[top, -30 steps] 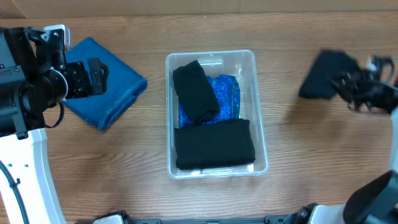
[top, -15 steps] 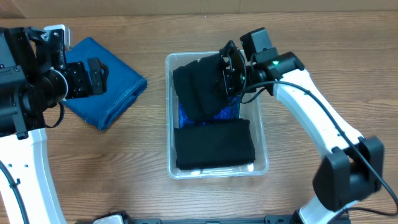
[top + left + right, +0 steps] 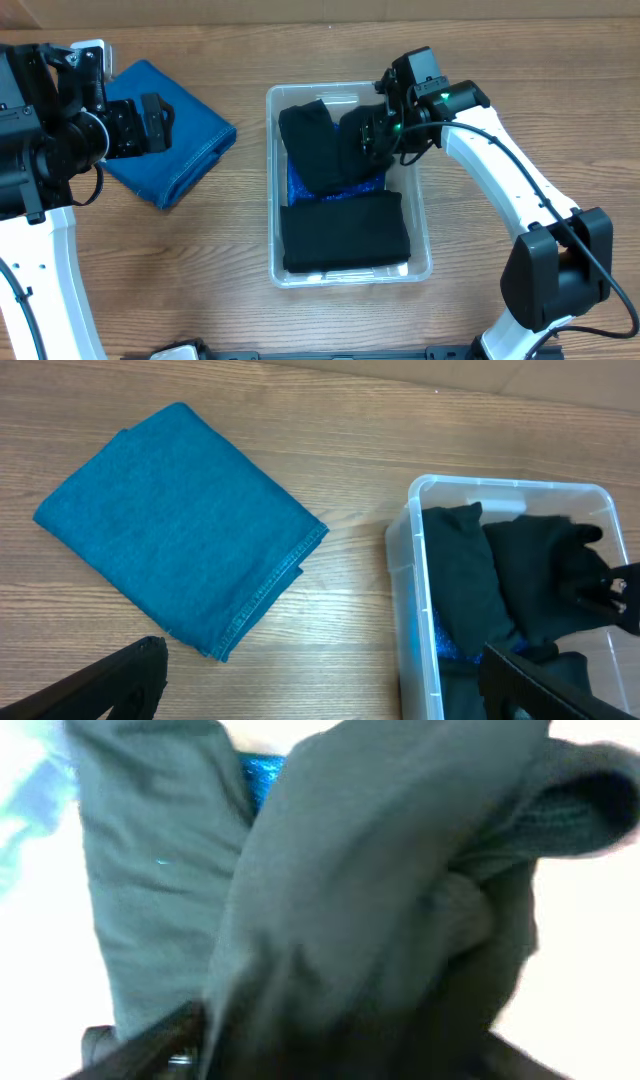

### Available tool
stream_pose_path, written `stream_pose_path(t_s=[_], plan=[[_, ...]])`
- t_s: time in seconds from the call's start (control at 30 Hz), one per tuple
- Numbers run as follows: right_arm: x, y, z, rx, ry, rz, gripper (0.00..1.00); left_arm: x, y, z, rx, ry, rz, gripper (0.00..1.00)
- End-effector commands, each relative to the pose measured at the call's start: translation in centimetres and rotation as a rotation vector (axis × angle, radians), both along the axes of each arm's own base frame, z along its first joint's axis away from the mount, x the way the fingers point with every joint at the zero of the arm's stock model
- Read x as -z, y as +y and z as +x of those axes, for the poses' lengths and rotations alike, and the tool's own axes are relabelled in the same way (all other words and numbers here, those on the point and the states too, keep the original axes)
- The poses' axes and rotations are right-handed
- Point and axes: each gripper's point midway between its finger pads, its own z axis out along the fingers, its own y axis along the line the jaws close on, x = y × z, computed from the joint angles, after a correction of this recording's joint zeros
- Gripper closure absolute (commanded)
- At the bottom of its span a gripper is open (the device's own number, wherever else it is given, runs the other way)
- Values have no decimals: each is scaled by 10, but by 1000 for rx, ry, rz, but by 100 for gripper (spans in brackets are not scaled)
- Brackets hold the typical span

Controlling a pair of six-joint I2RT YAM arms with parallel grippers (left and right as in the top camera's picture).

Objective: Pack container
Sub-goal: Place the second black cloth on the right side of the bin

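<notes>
The clear container (image 3: 340,88) stands mid-table and also shows at the right of the left wrist view (image 3: 500,485). Inside lie a folded black cloth (image 3: 345,232) at the front, a rolled black cloth (image 3: 310,150) at the back left and a blue patterned cloth (image 3: 365,185) beneath. My right gripper (image 3: 378,135) is down in the back right corner, its jaws standing apart around another black cloth (image 3: 352,140) that fills the right wrist view (image 3: 380,890). Over a teal cloth (image 3: 180,140) at the left, my left gripper (image 3: 155,122) hangs open and holds nothing.
The teal cloth (image 3: 180,525) lies folded on the wooden table (image 3: 500,270), left of the container. The right arm reaches in from the right edge over the container's far right rim.
My right arm has swung in from the far right with the black cloth and lowered it into the container's back right corner, where its jaws have opened. The left arm has stayed still.
</notes>
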Motion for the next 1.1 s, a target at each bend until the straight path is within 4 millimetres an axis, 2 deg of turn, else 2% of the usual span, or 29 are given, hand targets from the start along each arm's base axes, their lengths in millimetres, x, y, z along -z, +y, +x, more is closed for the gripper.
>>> stream_pose_path(t_s=[0.0, 0.07, 0.2, 0.27, 0.33, 0.43, 0.5, 0.53, 0.6, 0.63, 0.67, 0.8, 0.83, 0.87, 0.9, 0.93, 0.97, 1.07], plan=[[-3, -23, 12, 83, -44, -118, 18, -5, 0, 1, 17, -16, 7, 0], [0, -32, 11, 57, -76, -228, 14, -5, 0, 1, 17, -16, 7, 0], [-10, -22, 8, -12, -125, -296, 8, -5, 0, 1, 17, -16, 7, 0], [-32, -17, 14, -12, -183, -327, 7, -5, 0, 1, 17, -16, 7, 0], [-59, -16, 22, 2, -243, -343, 1, -5, 0, 1, 17, -16, 7, 0], [-98, -12, 31, 18, -312, -318, 0, -5, 0, 2, 17, -16, 7, 0], [-103, -8, 31, 12, -316, -298, 0, -5, 0, 1, 17, -16, 7, 0], [-101, -4, 27, -4, -297, -273, 4, -5, 0, 1, 17, -16, 7, 0], [-89, 8, 15, -49, -228, -210, 60, -5, 0, 1, 17, -16, 7, 0], [-79, 13, 9, -66, -186, -188, 83, -5, 0, 1, 18, -16, 7, 0], [-70, 14, 4, -75, -157, -184, 90, -5, 0, 2, 17, -16, 7, 0], [3, 3, -19, -43, -3, -230, 93, -5, 0, 1, 18, -16, 7, 0], [27, -1, -29, -46, 36, -239, 93, -5, 0, 1, 18, -16, 7, 0], [65, -8, -49, -55, 94, -255, 93, -5, 0, 1, 18, -16, 7, 0], [89, -15, -63, -58, 124, -269, 93, -5, 0, 1, 18, -16, 7, 0], [99, -19, -68, -58, 132, -277, 92, -5, 0, 2, 18, -17, 7, 0], [99, -19, -66, -55, 124, -281, 92, -5, 0, 2, 18, -17, 7, 0], [79, -11, -45, -45, 61, -264, 91, -5, 0, 1, 17, -16, 7, 0]])
